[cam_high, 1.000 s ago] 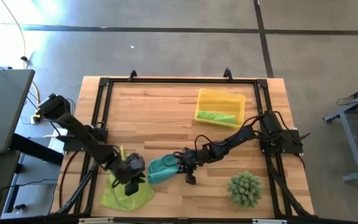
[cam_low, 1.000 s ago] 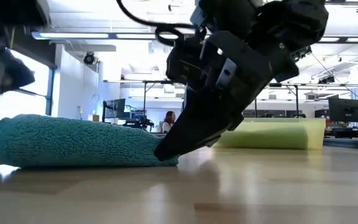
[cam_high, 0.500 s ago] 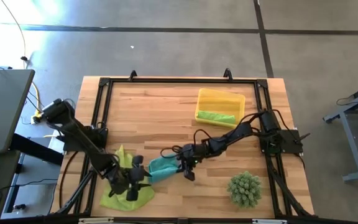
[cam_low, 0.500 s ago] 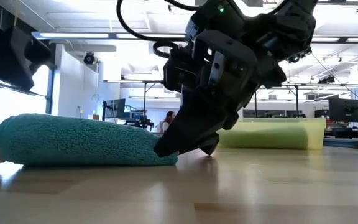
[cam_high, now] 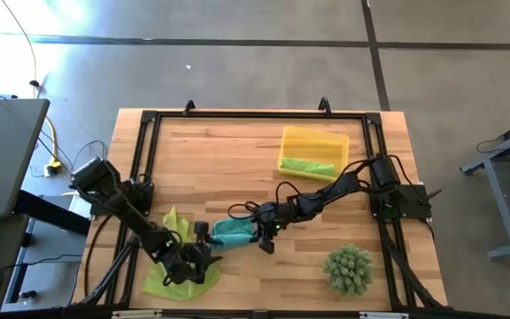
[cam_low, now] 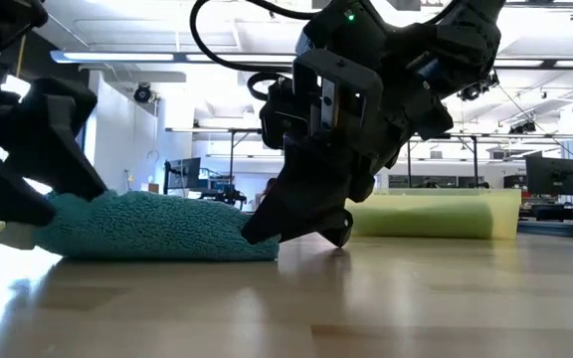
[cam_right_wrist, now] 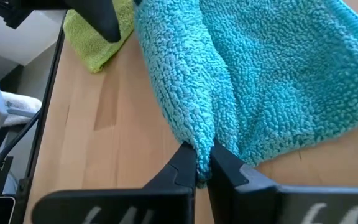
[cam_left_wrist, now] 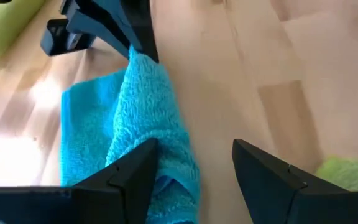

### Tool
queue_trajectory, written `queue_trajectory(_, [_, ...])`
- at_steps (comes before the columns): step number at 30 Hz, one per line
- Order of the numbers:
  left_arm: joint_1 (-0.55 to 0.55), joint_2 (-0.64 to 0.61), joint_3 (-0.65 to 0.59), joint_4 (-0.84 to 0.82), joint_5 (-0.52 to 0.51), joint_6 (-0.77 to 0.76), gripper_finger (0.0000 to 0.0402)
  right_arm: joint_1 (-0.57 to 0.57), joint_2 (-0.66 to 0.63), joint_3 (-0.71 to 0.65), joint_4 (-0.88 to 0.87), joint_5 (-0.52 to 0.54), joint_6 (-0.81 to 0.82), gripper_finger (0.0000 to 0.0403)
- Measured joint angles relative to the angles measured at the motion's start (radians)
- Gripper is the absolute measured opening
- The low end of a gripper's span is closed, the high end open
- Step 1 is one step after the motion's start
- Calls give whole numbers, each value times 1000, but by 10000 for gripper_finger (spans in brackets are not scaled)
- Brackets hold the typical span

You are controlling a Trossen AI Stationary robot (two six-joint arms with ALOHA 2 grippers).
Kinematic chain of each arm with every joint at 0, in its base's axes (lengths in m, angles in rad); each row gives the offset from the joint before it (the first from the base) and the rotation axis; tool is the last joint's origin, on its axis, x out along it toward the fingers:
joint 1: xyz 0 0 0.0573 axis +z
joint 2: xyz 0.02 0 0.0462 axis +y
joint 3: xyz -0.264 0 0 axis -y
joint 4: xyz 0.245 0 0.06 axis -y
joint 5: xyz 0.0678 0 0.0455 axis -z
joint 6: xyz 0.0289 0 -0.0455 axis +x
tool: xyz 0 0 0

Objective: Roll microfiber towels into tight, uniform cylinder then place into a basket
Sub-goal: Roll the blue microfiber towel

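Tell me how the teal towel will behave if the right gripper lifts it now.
Likely floppy: the teal towel lies in loose folds, so it should drape and unroll. The right gripper pinches only one edge fold, so the rest probably drags. Its looped pile looks grippy, not slippery.

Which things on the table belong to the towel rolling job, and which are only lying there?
Belong to the job:
- teal towel, pinched by right gripper
- lime towel on the table
- rolled lime towel in the basket
- left gripper, open

Only lying there:
- spiky green plant
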Motion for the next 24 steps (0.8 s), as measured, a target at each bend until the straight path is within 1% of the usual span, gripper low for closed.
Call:
queue_trajectory(2, [0, 22, 0, -1, -21, 7, 200, 0, 0, 0, 0, 0, -1, 5])
queue_trajectory(6, [0, 48, 16, -4, -28, 14, 200, 0, 0, 0, 0, -1, -1, 5])
queue_trajectory(8, [-4, 47, 48, -2, -29, 55, 200, 0, 0, 0, 0, -1, -1, 5])
queue_trajectory(12, [-15, 46, 119, -7, -50, 189, 200, -1, 0, 0, -1, -2, -1, 5])
queue_trajectory(14, [-13, 44, 137, -35, -55, 211, 200, -1, 0, 0, -1, -2, -1, 5])
queue_trajectory(17, [4, 44, 138, -111, -50, 153, 200, -1, 0, 0, -1, -2, -1, 5])
queue_trajectory(21, [25, 44, 137, -266, -47, -2, 200, -1, 0, 0, -2, -3, -8, 5])
queue_trajectory(22, [28, 44, 137, -291, -29, -40, 200, -1, 0, 0, -2, -3, -9, 5])
queue_trajectory(24, [29, 44, 137, -312, 47, -100, 200, -1, 0, 0, -3, -3, -9, 5])
